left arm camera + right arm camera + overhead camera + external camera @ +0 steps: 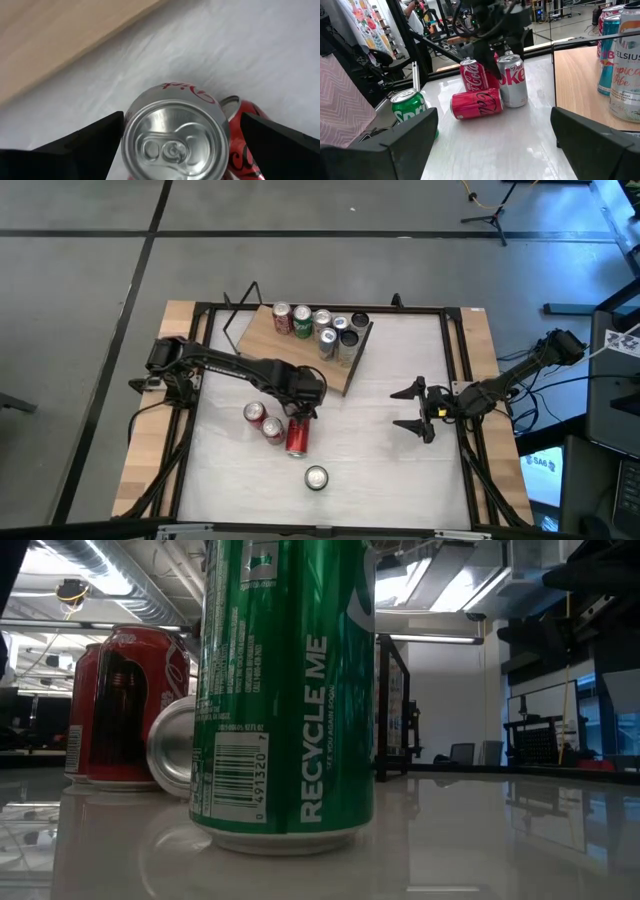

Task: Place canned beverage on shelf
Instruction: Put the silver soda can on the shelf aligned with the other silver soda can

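Five loose cans standing or lying on the pale tabletop [400, 470], seven more grouped on the shelf [262, 338]. Nearest the front edge: green can [316, 478], upright, alone, filling the low view. Behind it: red can on its side [297, 437], lying just beside three upright cans, a silver diet cola can [273, 430] and two red cola cans [254, 413], these three touching or nearly so. Hovering directly over the silver diet cola can: left gripper [303, 413], jaws spread wide, one finger showing on either side of the can's top in the left wrist view, gripping nothing. Waiting to the right, well apart from the cans: right gripper [415, 409], jaws likewise gaping wide and holding nothing, pointing toward the loose cans. Farther back: shelf, a light-brown wooden board sitting at an angle in the back left part of the table, its near edge close to the left gripper. Standing along the shelf's far edge: red can [282, 318], green can [302, 321], and five cans [336, 332] clustered toward the right corner.
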Controlling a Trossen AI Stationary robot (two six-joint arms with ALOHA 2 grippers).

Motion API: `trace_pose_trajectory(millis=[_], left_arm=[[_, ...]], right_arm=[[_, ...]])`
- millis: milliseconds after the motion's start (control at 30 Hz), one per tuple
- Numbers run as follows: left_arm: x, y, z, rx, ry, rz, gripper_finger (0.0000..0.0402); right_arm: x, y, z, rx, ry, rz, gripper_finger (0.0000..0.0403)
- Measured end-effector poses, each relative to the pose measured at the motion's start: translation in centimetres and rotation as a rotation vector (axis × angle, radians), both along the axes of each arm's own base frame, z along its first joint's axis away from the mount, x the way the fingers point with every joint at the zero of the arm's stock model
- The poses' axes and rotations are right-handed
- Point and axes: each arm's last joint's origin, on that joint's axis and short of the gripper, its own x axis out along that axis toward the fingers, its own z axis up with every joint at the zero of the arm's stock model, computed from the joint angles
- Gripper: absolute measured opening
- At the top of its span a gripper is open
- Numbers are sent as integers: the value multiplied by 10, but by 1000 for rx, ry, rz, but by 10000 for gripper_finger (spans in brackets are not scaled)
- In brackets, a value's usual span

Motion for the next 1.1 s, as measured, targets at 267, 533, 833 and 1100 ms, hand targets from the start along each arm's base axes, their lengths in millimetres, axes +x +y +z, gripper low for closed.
trace_pose_trajectory(millis=[267,533,833,1100], left_arm=[[2,0,-5,-11,5,45,372],[2,0,-5,-21,4,58,307],[3,0,-4,0,24,-104,280],[6,3,-4,30,78,-546,285]], right_arm=[[0,0,-1,-5,8,0,381],[0,0,-3,-15,25,0,381],[0,0,-3,-15,25,0,381],[0,0,-3,-15,25,0,381]])
